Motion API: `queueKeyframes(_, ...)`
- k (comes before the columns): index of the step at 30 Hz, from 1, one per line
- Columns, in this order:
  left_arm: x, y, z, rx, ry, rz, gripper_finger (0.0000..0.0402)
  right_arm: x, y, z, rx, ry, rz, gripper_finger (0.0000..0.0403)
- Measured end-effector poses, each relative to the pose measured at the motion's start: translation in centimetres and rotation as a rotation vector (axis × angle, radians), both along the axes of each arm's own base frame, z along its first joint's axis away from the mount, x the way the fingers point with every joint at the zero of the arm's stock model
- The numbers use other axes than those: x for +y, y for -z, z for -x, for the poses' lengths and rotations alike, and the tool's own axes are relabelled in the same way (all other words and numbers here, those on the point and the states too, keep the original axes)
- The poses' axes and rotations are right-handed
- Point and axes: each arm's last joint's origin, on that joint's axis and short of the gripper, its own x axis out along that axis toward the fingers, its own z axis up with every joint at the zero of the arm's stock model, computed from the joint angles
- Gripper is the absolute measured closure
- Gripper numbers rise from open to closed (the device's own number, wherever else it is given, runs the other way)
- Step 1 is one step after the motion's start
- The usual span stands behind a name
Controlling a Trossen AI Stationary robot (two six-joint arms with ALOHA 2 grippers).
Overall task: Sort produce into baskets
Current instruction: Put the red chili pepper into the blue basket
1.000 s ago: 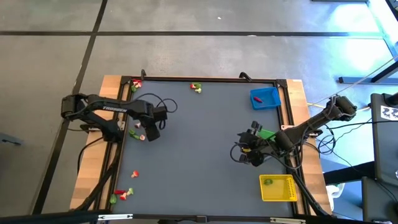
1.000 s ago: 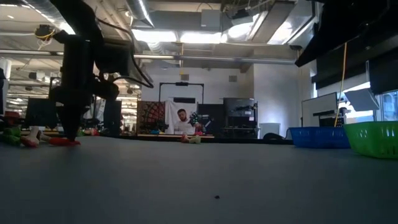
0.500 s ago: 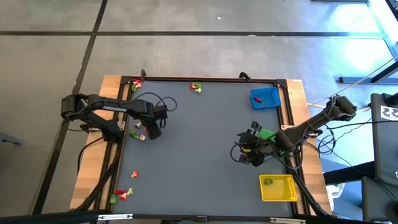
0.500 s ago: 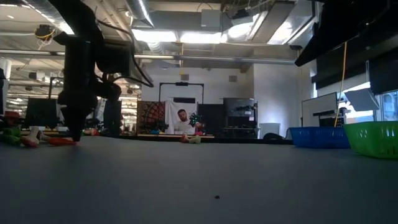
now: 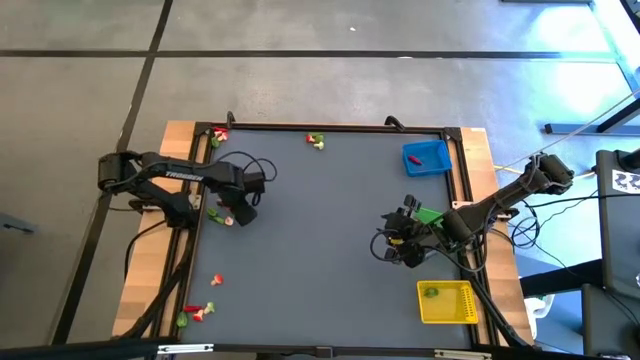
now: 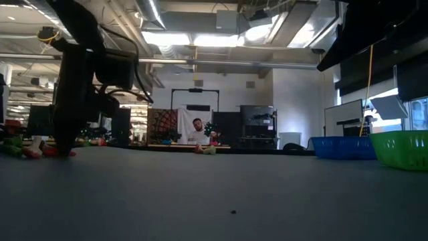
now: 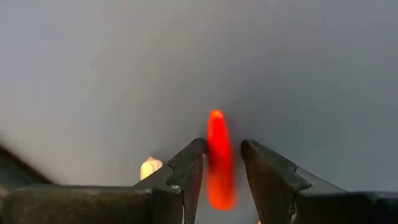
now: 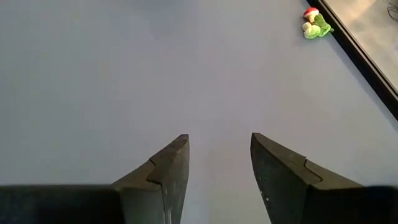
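1. The left gripper [image 7: 221,163] sits low over the worktop [image 5: 320,220] near its left edge, jaws parted and set to either side of a red piece [image 7: 217,158]; whether they press it cannot be told.
2. A pale piece [image 7: 150,167] lies just beside that gripper, and a green piece [image 5: 216,201] rests close by toward the left edge.
3. The right gripper [image 8: 217,165] hangs over bare worktop near the right edge, jaws open and holding nothing.
4. The blue basket [image 5: 426,158] stands by the far right corner with a red piece inside.
5. The green basket [image 5: 430,215] sits at the right edge, partly hidden under the right arm.
6. The yellow basket [image 5: 447,301] stands at the near right corner with a green piece [image 5: 431,292] in it.
7. A red-and-green pair [image 5: 316,142] lies at the far edge, near its middle.
8. More pieces [image 5: 218,135] cluster in the far left corner.
9. A lone red piece [image 5: 216,281] lies near the left edge, with a small heap [image 5: 196,313] at the near left corner.
10. In the low view, a person [image 6: 196,128] shows in the room beyond the worktop.
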Motion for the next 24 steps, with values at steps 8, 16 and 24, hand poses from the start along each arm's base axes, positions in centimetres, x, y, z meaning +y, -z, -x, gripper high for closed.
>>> queueKeyframes(8, -0.1, 0.5, 0.4, -0.001, -0.006, 0.025, 0.0320, 0.0, 0.0, 0.0, 0.005, -0.012, 0.012, 0.0233)
queueKeyframes(16, 0.2, -0.4, -0.6, -0.037, 0.038, 0.025, 0.0386, 0.0, 0.0, 0.0, 0.005, -0.011, 0.021, 0.0233)
queueKeyframes(24, 0.8, -5.6, -4.3, -0.326, 0.094, -0.065, 0.0371, 0.1, -0.1, -0.2, -0.014, -0.015, 0.000, 0.0233)
